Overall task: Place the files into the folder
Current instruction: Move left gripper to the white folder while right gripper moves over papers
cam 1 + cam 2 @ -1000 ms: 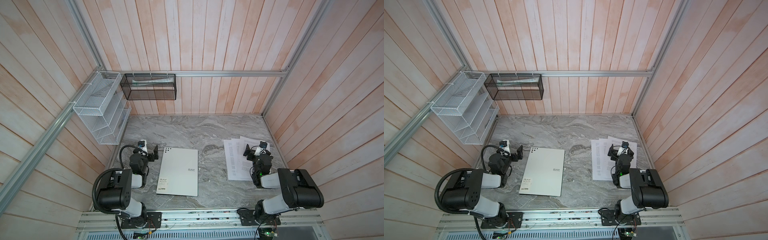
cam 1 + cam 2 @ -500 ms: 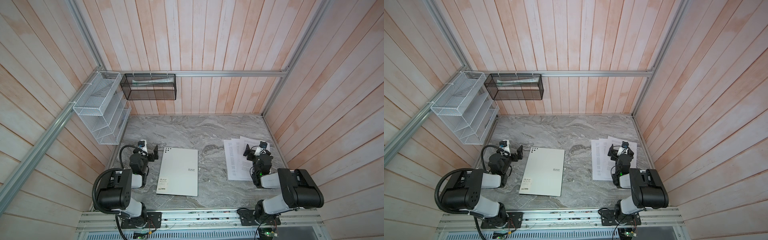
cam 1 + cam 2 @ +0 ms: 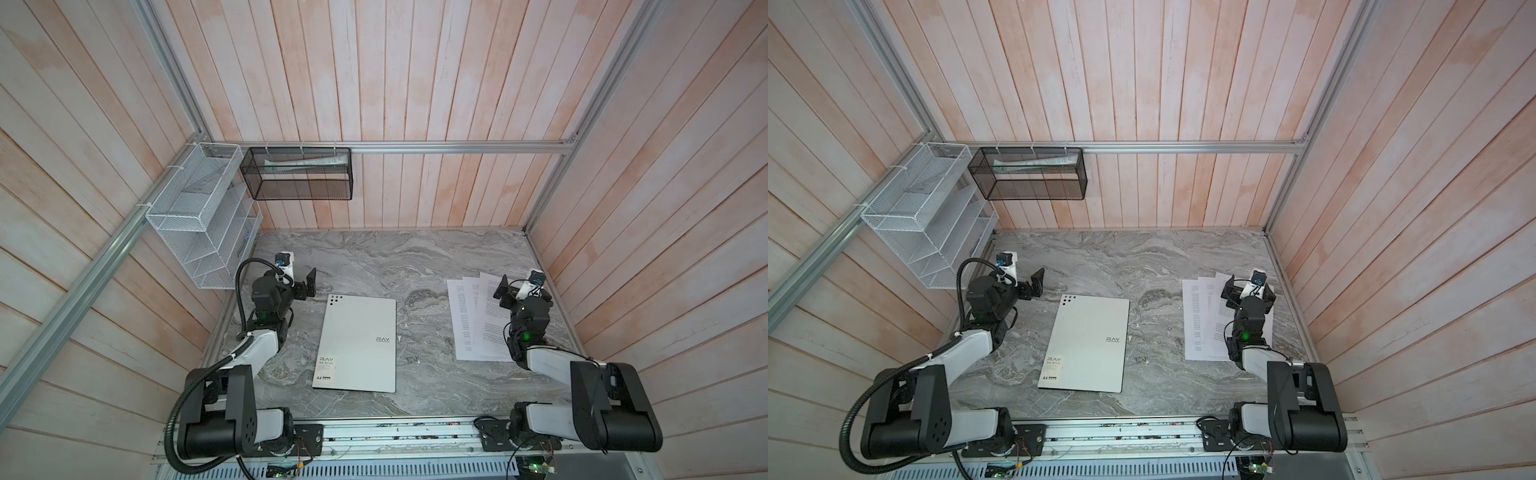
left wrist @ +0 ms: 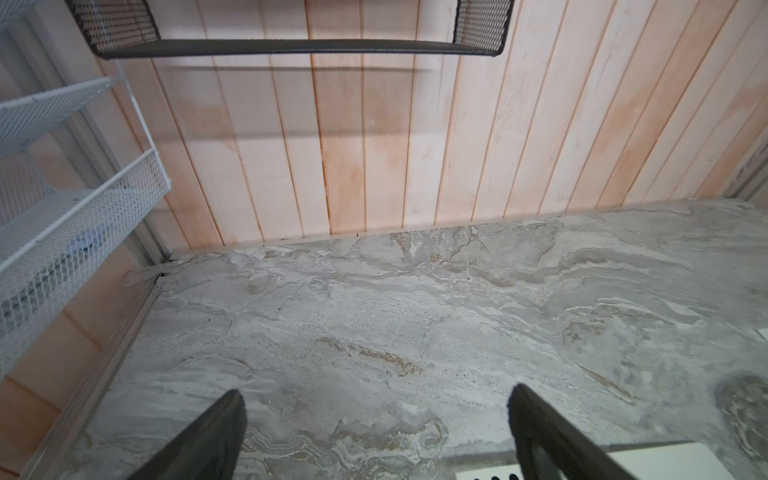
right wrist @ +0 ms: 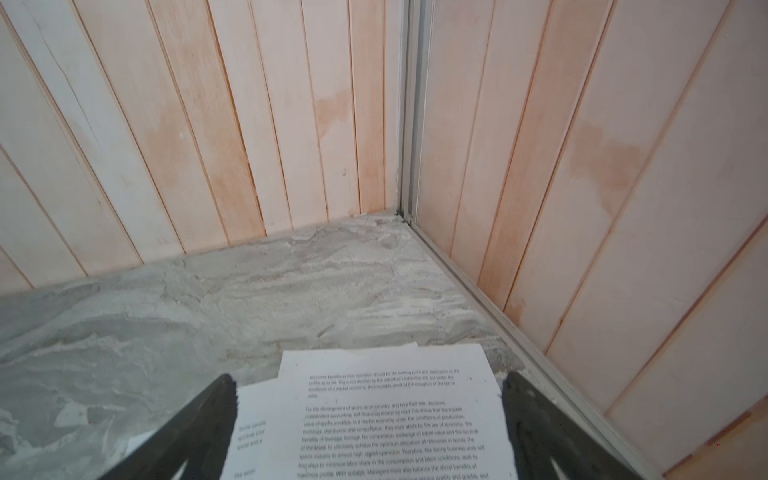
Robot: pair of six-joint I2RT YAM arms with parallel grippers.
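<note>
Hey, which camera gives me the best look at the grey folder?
Both top views: the folder lies whole and closed, logo and label visible. The left wrist view catches only a pale corner of it. The right wrist view shows the files, no folder.

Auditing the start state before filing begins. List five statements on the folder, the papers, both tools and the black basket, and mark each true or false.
1. The folder lies closed on the table. True.
2. The files are already inside the folder. False: they lie fanned out on the table, to its right.
3. The left tool grips a sheet. False: it is open and empty, over bare marble.
4. The right tool is open over the files. True.
5. The black mesh basket hangs on the back wall. True.
</note>
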